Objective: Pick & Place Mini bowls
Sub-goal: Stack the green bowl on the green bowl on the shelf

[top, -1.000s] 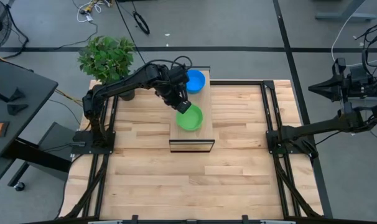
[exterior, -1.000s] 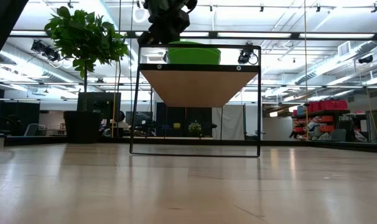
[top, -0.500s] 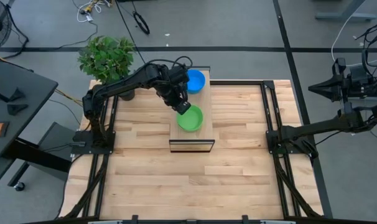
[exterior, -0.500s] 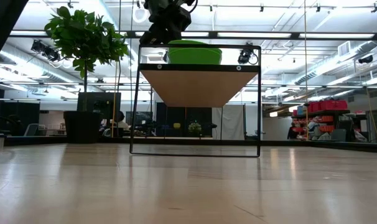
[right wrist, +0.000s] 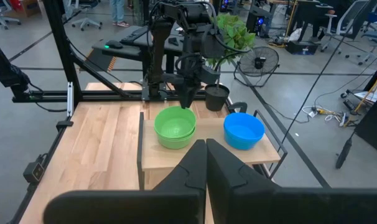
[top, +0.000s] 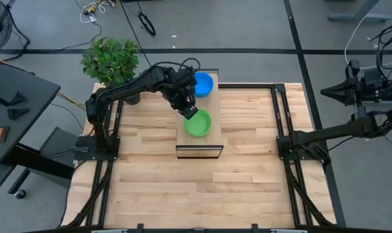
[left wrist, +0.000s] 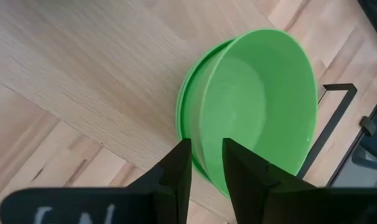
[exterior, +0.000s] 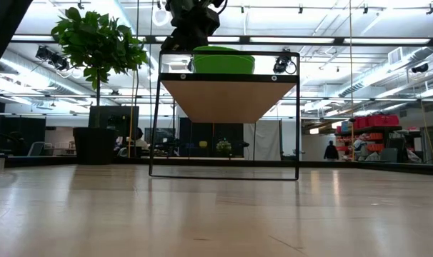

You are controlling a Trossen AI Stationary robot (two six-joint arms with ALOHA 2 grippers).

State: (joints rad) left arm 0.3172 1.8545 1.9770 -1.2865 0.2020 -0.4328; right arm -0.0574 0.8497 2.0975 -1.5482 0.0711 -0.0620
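A: Mini bowls — two groups on the raised shelf (top: 199, 139) at the far middle of the table (top: 248, 188). Green stack (top: 198, 123) mid-shelf; at least two bowls nested, going by the double rim in the left wrist view. Blue bowls (top: 202, 83) at the shelf's far end, apart from the green; whether one or several, cannot tell.

B: Left gripper (top: 191, 112)?

A: At the green stack's left rim. In its own wrist view the two fingers (left wrist: 179, 168) straddle the rim of the top green bowl, one outside the wall, one inside. A narrow gap shows between them. Whether the pads press the wall or stand just off it, cannot tell.

B: Low view?

A: Green stack (exterior: 223, 60) sits flat on the shelf top, with the left gripper coming down at its left edge. Blue not visible from there.

B: Right gripper (right wrist: 206, 149)?

A: Clenched, nothing between its fingers. The arm waits off the table's right edge, looking across at both groups: green (right wrist: 175, 126), blue (right wrist: 244, 130).

B: Anything else?

A: Potted plant (top: 110, 59) on the table's far-left corner, beside the left arm. A person (exterior: 331, 150) stands far back in the room.
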